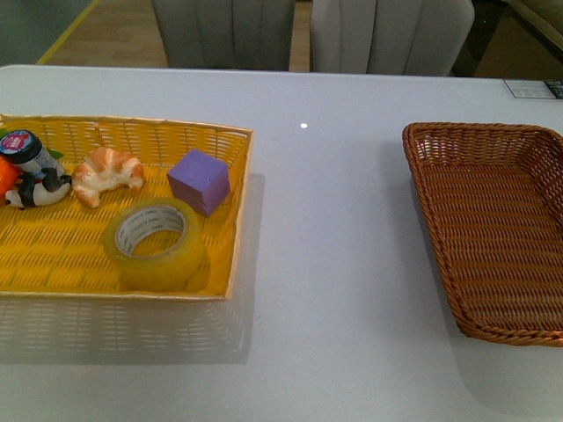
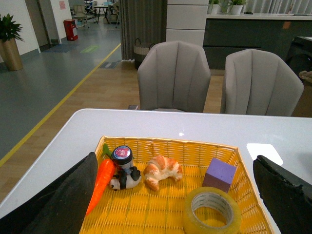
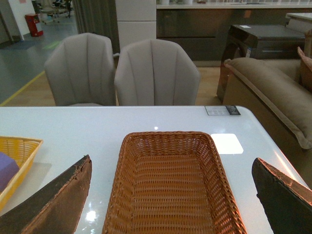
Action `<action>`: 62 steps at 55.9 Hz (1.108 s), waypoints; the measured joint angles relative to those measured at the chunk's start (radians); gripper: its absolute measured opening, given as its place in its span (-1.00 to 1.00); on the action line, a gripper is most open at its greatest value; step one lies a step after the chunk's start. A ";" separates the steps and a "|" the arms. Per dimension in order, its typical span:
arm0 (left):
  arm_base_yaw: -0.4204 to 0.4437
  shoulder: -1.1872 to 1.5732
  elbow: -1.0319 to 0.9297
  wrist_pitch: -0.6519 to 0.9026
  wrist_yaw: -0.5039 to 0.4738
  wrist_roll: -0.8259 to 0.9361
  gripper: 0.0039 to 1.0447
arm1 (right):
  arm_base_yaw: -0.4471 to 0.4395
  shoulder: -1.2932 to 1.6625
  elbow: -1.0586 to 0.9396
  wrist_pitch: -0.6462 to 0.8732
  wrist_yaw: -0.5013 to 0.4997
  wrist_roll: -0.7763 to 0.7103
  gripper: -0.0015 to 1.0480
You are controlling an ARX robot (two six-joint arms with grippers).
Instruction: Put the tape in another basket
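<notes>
The tape (image 1: 157,243), a wide yellowish translucent roll with a white printed core, lies flat in the yellow woven basket (image 1: 237,211) on the table's left, near that basket's front right corner; the left wrist view shows the tape (image 2: 211,212) too. The dark-brown wicker basket (image 1: 422,176) sits empty at the table's right, and it fills the lower middle of the right wrist view. My left gripper (image 2: 175,195) is held open and nearly level short of the yellow basket, pointing forward. My right gripper (image 3: 170,195) is held open and nearly level short of the brown basket, pointing forward. Neither arm shows in the front view.
A purple cube (image 1: 199,180) sits just behind the tape. A panda figure (image 1: 37,189), a small jar (image 1: 28,149) and a carrot (image 2: 100,182) fill the yellow basket's far left, and a croissant lies near the middle of its back part. Two grey chairs (image 2: 174,75) stand behind the table.
</notes>
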 joint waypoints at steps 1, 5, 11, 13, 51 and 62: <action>0.000 0.000 0.000 0.000 0.000 0.000 0.83 | 0.000 0.000 0.000 0.000 0.000 0.000 0.83; 0.000 0.000 0.000 0.000 0.000 0.000 0.83 | 0.000 0.000 0.000 0.000 0.000 0.000 0.83; 0.000 0.000 0.000 0.000 0.000 0.000 0.83 | 0.000 0.000 0.000 0.000 0.000 0.000 0.83; 0.000 0.000 0.000 0.000 0.000 0.000 0.83 | -0.005 0.012 0.006 -0.018 -0.022 0.008 0.83; 0.000 0.000 0.000 0.000 0.000 0.000 0.83 | -0.321 1.923 0.768 0.396 -0.195 -0.177 0.83; 0.000 0.000 0.000 0.000 0.000 0.000 0.83 | -0.332 2.150 0.975 0.325 -0.185 -0.198 0.83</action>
